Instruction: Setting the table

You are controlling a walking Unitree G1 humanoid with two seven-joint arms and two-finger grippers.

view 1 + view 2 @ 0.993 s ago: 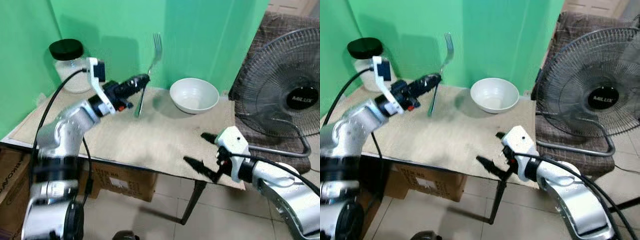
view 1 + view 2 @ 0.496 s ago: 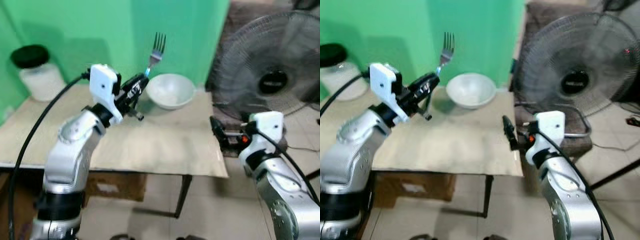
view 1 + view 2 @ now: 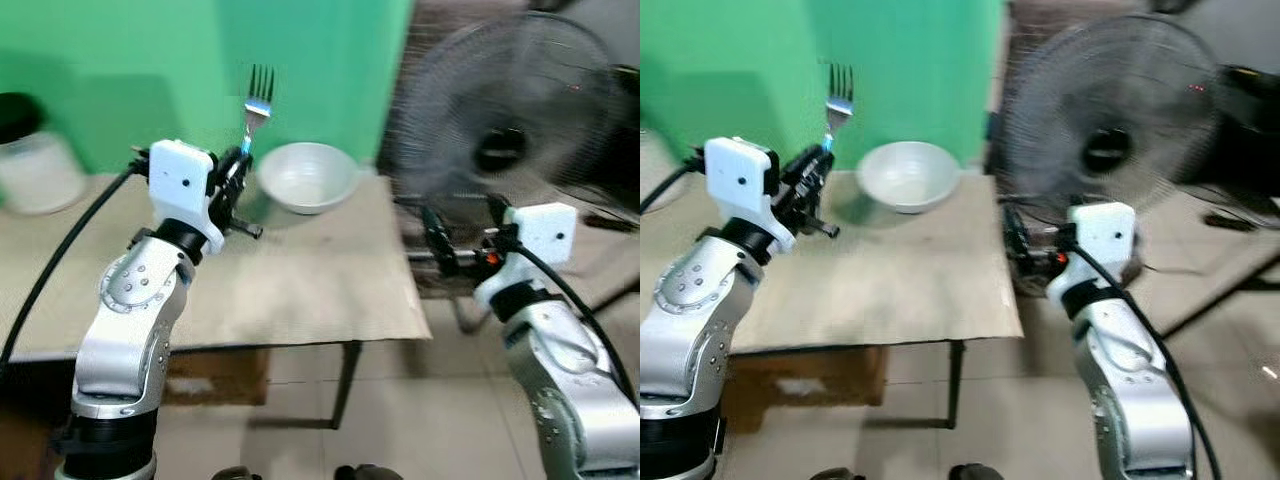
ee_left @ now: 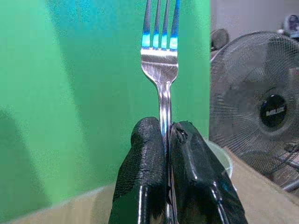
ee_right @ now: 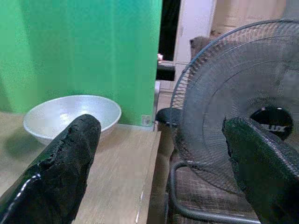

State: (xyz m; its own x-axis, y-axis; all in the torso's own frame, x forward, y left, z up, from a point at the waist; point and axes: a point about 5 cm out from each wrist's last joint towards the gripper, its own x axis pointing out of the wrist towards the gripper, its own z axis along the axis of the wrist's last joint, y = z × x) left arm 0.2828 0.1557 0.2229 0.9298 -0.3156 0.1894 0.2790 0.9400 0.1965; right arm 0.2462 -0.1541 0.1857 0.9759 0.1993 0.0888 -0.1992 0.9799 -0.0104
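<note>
A silver fork [image 3: 258,100] stands upright with its tines up, above the back of the brown table [image 3: 300,290]. My left gripper [image 4: 166,133] is shut on the fork's handle, just left of a white bowl [image 3: 305,175] that rests near the table's back right corner. My right gripper [image 5: 163,163] is open with nothing between its fingers. It hovers off the table's right edge, pointing toward the bowl [image 5: 70,114] and the fan. Seen from the head, the right gripper [image 3: 462,232] is well above the tabletop.
A large black standing fan [image 3: 500,110] stands close to the table's right side, right behind my right gripper. A white jar with a black lid [image 3: 30,160] sits at the back left. A green wall backs the table. Tiled floor lies below.
The camera has swung right, shifting the scene left. My left arm turned the fork upright. My right gripper rose from above the front right corner to the table's right side.
</note>
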